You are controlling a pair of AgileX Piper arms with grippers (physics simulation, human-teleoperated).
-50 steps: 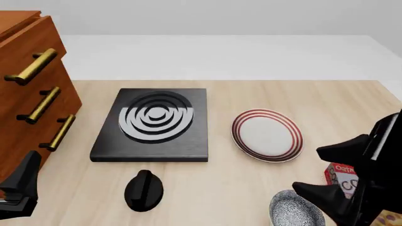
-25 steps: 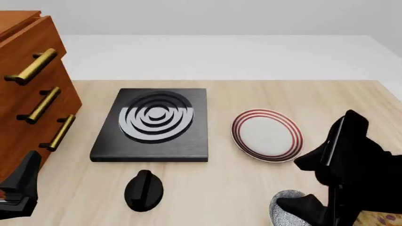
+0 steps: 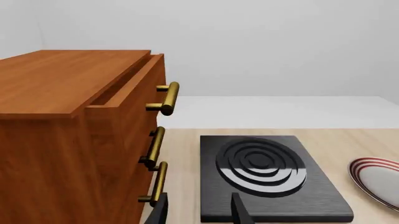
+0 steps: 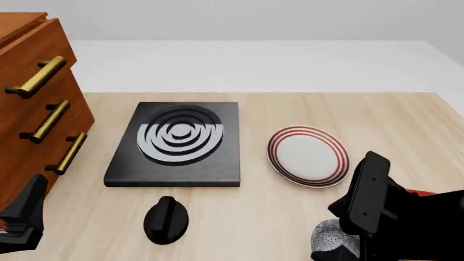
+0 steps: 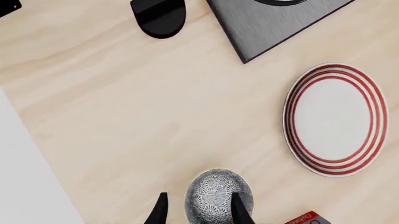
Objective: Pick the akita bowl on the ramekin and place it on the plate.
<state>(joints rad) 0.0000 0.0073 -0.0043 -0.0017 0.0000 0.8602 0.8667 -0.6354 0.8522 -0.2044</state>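
The right gripper [image 5: 197, 211] hangs over the bowl [image 5: 217, 195] at the near right of the table [image 4: 290, 206], jaws parted, one finger over the rim, the other just outside it; nothing is clamped. The ramekin can't be made out under the bowl. The plate [image 4: 309, 156] sits bare, a little farther back, right of the stove [image 4: 176, 144]. The left gripper [image 3: 198, 212] is open too, near the drawers [image 3: 74, 135] at the left. A black knob [image 4: 166, 219] lies near the stove.
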